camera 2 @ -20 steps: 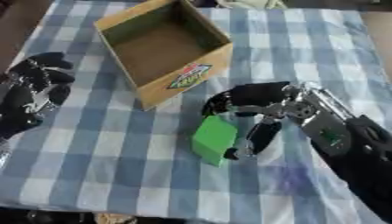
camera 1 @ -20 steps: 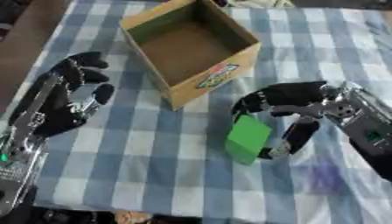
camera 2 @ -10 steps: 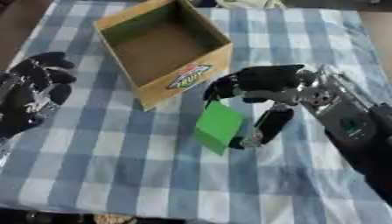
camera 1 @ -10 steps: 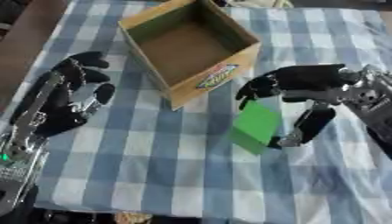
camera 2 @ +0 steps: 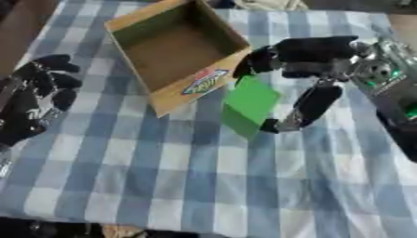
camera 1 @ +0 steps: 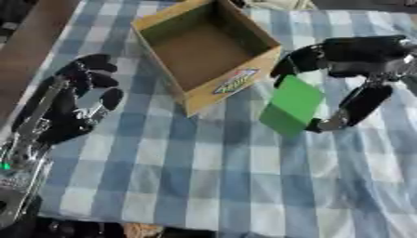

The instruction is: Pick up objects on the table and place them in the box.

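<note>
Fingers (camera 1: 303, 55) of right hand (camera 1: 358, 53) pinch green block (camera 1: 292, 106) beside box (camera 1: 244, 80).

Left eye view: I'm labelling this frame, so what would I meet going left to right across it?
Left hand → box → green block → right hand, whose fingers and thumb pinch the block.
</note>
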